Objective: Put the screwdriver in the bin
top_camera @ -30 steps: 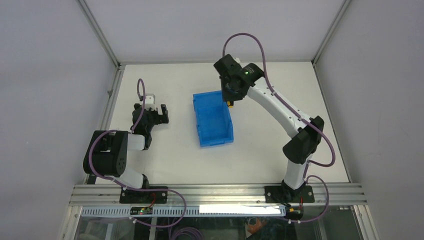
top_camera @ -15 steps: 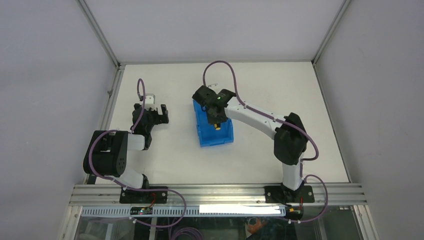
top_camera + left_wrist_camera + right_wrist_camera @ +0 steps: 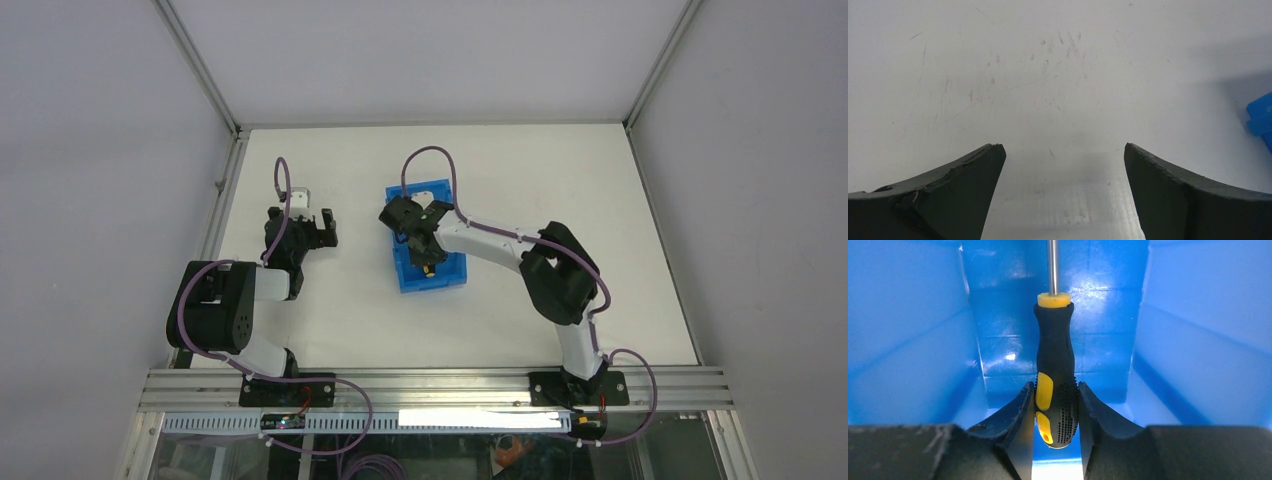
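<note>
The blue bin [image 3: 448, 275] stands in the middle of the table. My right gripper [image 3: 426, 258] is inside it, shut on the black-and-yellow handle of the screwdriver [image 3: 1055, 370]. In the right wrist view the gripper [image 3: 1056, 390] holds the handle's end, and the thin metal shaft [image 3: 1052, 267] points away toward the bin's far wall [image 3: 1098, 315]. Only a small yellow bit of the screwdriver [image 3: 429, 268] shows from above. My left gripper [image 3: 311, 229] is open and empty over bare table [image 3: 1058, 100], well left of the bin, and also shows in the left wrist view [image 3: 1063, 150].
The bin's corner [image 3: 1261, 117] shows at the right edge of the left wrist view. Grey enclosure walls surround the white table [image 3: 560, 170]. A metal rail [image 3: 440, 385] runs along the near edge by the arm bases.
My right arm has swung left and down from behind the bin's far right corner into the bin, carrying the screwdriver. The left arm has not moved.
</note>
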